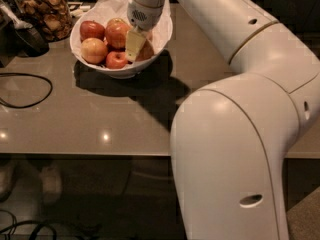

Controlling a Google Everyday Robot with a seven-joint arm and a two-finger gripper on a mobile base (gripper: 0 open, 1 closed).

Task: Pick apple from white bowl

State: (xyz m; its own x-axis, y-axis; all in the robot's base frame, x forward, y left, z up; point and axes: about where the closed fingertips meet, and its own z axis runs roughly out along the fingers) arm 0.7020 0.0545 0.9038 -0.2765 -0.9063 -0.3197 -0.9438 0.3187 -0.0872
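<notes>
Noted on the grey-brown desk (100,129), toward its far left part: wide shallow round white bowl (125,73), lined with crinkled white paper (109,1) standing above the rim at the back.

Contents of the bowl, as seen:
- At the left front, pale yellow-orange round apple (94,50) with a reddish blush, medium in size, resting close to the left wall.
- Just to its right, at the front, small deep-red apple (116,59).
- Behind these, darker red apple at the back left (91,29) and second darker red apple nearer the middle (118,34).
- At the right, partly hidden reddish apple (147,50), masked by the pincer.

Pale yellow pincer (134,48), at the end of the large white robot arm (240,84): inside the bowl, right of centre, pointing down among the fruit, just beside the small deep-red apple. Shut; whether clamped on something: cannot tell. Separated from the pale yellow-orange round apple by the small deep-red one.

Elsewhere on the desk: glass jar of brown snacks (47,11) behind and left of the bowl; black rounded object (30,40) in front of that jar, kind not determinable.
</notes>
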